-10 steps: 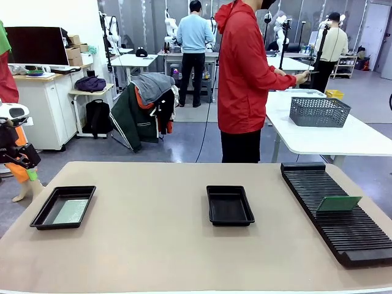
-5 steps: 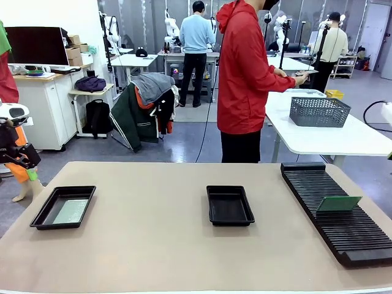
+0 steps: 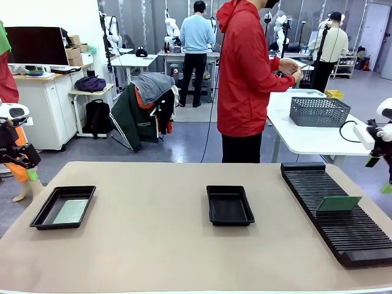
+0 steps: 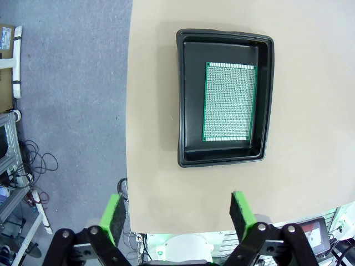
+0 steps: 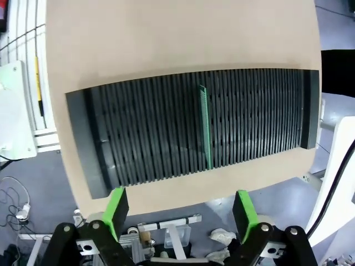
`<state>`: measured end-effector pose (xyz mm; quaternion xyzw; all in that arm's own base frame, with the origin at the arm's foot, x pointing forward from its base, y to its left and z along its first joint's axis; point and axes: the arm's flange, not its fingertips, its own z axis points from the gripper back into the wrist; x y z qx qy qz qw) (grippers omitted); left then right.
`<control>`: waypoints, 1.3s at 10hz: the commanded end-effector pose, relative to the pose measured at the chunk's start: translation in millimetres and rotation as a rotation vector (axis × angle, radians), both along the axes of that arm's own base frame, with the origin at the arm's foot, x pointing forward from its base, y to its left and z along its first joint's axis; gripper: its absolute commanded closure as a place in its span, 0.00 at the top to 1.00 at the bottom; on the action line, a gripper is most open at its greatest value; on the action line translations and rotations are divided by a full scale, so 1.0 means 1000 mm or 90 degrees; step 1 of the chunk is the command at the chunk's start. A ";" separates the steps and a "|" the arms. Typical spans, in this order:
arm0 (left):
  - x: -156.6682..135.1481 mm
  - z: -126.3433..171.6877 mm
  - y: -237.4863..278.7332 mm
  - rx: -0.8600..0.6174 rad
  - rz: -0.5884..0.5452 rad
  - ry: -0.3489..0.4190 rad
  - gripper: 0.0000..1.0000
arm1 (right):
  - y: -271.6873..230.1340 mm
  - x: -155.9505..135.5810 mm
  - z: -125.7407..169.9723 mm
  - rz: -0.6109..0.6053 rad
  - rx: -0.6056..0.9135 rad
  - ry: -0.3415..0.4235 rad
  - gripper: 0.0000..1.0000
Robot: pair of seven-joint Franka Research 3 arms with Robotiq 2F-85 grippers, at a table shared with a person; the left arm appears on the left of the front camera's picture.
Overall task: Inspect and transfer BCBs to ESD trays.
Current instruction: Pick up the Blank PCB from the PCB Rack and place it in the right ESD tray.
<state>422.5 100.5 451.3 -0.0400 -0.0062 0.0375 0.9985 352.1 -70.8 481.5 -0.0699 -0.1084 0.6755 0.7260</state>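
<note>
One BCB [image 3: 69,211] lies flat in the left ESD tray [image 3: 43,212]; the left wrist view shows this board [image 4: 229,101] in its tray [image 4: 187,100] from above. The middle ESD tray [image 3: 229,205] holds nothing. Another BCB [image 3: 339,203] stands on edge in the slotted black rack [image 3: 331,208], seen edge-on [image 5: 205,127] in the right wrist view. My left gripper [image 4: 177,213] is open, high above the table's left edge, and shows at far left [image 3: 30,173] in the front view. My right gripper [image 5: 178,209] is open above the rack's outer side, by the right edge [image 3: 383,177].
A person in a red jacket [image 3: 245,73] stands at the far side, turned toward a white table [image 3: 318,138] with a grey mesh basket [image 3: 318,111]. The long rack [image 5: 166,133] covers the table's right part. Bare tabletop [image 3: 153,245] lies between the trays and in front.
My right arm has come into the front view at the right edge. The person has raised the hands nearer the chest. The trays and boards have not moved.
</note>
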 end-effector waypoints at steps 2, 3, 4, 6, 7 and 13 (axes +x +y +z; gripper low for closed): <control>-0.001 -0.001 0.000 0.000 0.002 -0.006 1.00 | -0.006 0.032 -0.043 0.031 0.020 -0.005 1.00; -0.001 -0.001 0.000 0.000 0.002 -0.006 1.00 | -0.005 0.040 -0.054 0.038 0.029 -0.002 1.00; -0.001 -0.001 0.000 0.000 0.002 -0.006 1.00 | -0.001 0.047 -0.060 0.036 0.028 0.001 1.00; -0.001 -0.001 0.000 0.000 0.002 -0.006 1.00 | 0.009 0.059 -0.079 0.040 0.025 0.004 1.00; -0.001 -0.001 0.000 0.000 0.002 -0.006 1.00 | 0.012 0.064 -0.088 0.040 0.027 0.007 1.00; -0.001 -0.001 0.000 0.000 0.002 -0.006 1.00 | 0.015 0.085 -0.129 0.059 0.031 0.028 1.00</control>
